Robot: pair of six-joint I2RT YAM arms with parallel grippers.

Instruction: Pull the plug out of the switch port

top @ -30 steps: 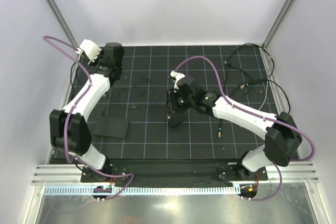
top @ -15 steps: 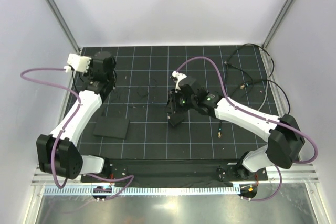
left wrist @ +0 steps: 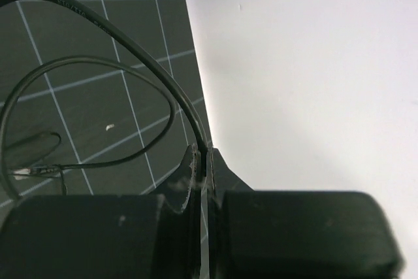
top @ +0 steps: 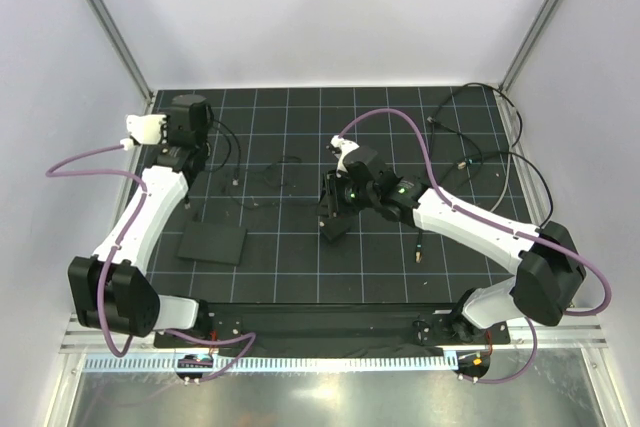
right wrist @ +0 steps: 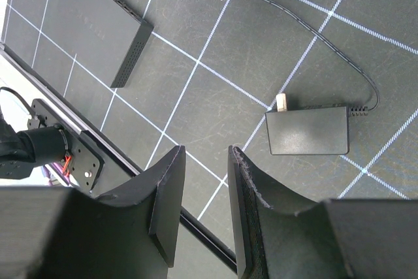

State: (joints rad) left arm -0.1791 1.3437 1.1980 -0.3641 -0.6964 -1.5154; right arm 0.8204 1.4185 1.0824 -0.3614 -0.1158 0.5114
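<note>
Open mat (top: 300,267) around black box (top: 212,244), cable (left wrist: 130,44) loops beyond, wall (left wrist: 294,63) seemingly hard beside left end effector (left wrist: 202,158)

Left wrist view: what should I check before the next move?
1. Left gripper shut on the cable: ok.
2. Port on the switch empty: cannot tell, the socket is not visible.
3. Room left toward the wall: not ok, the fingers are at the edge of the mat.
4. Right gripper open and empty: ok.
5. Right gripper clear of the small block: ok.
</note>
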